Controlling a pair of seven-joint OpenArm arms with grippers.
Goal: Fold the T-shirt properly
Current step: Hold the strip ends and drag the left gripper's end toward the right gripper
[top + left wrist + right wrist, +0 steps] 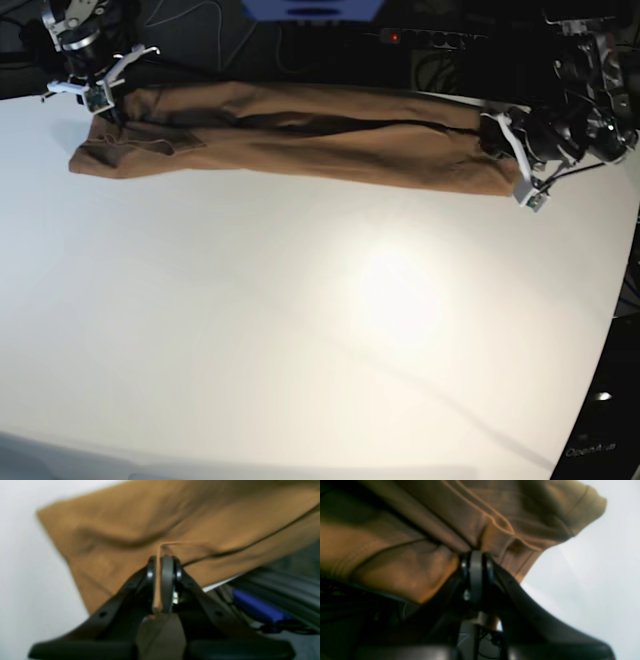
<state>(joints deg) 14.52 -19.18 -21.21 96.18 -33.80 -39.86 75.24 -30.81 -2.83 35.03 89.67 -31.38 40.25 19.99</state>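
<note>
White table [300,330] wide open below T-shirt [300,135], both ends pinched in fingers [167,572] at far edge.

Robot lab bench, bare white table [300,330], dark cabling [250,30] behind

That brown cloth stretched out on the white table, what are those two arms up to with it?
A two-armed robot is folding a tan T-shirt. The shirt lies as a long band along the far edge of the white table. The right gripper is shut on one end, near a sleeve, and the left gripper is shut on the other end, with a sliver of fabric pinched between its fingers. The fold is only partly done.
</note>
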